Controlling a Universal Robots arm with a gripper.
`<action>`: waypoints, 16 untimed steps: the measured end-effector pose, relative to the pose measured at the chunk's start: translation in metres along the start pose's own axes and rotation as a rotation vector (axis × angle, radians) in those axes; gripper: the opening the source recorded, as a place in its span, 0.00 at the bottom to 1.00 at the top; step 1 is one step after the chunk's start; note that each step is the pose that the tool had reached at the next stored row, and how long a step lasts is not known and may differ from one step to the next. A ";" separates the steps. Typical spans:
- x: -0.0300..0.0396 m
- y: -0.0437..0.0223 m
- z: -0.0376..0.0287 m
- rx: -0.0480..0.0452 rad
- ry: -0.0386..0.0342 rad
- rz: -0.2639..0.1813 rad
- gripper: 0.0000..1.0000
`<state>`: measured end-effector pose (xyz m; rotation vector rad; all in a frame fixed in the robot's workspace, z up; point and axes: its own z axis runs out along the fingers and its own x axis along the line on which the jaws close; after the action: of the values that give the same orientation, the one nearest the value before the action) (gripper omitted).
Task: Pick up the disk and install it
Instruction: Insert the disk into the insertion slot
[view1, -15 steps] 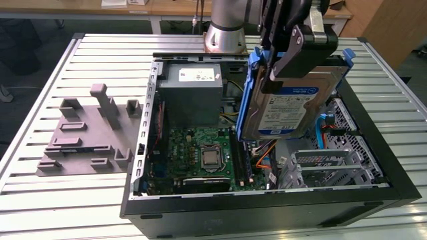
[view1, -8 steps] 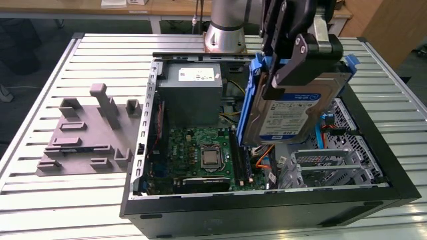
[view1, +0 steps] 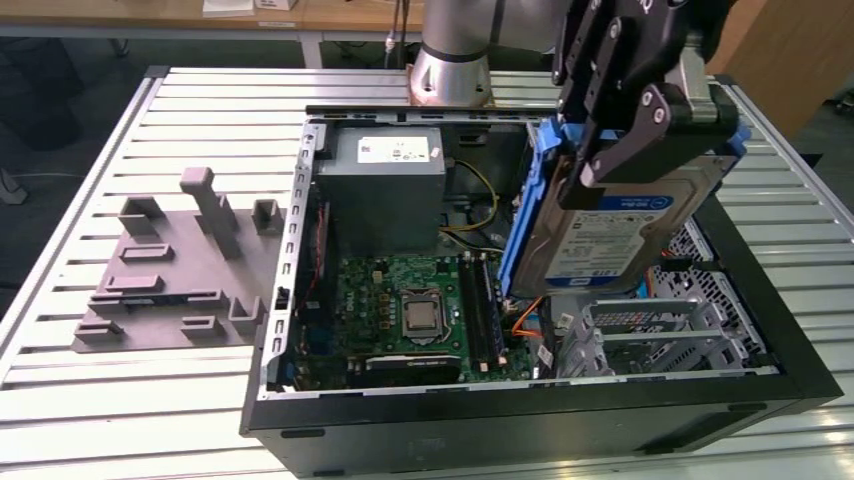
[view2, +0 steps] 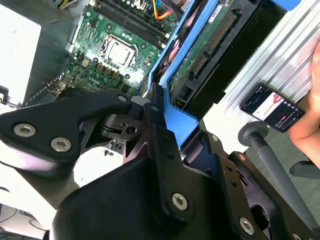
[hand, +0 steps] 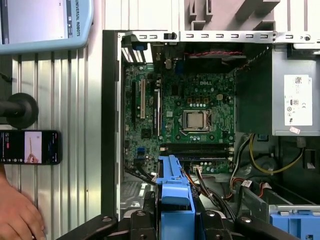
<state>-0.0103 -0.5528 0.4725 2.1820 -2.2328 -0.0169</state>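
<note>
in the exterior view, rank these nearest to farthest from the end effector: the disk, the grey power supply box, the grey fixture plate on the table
1. The disk: held in the end effector, above the case's right side in the exterior view.
2. The grey power supply box: inside the case, toward the exterior view's left of the disk.
3. The grey fixture plate: outside the case, far on the exterior view's left.

Slatted metal table (view1: 80, 400), open computer case (view1: 534, 420) and grey fixture plate (view1: 174, 270) resting on it

table (view1: 80, 400): slatted aluminium | wooden desk (view1: 334, 12): behind it | floor (view1: 54, 90): dark
</note>
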 end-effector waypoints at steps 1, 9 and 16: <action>0.0001 -0.0017 0.0003 0.0000 0.0000 0.000 0.36; 0.0001 -0.0026 0.0004 0.0000 0.0000 0.000 0.36; 0.0001 -0.0027 0.0004 0.0000 -0.0001 0.000 0.36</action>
<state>-0.0075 -0.5531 0.4720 2.1821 -2.2328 -0.0170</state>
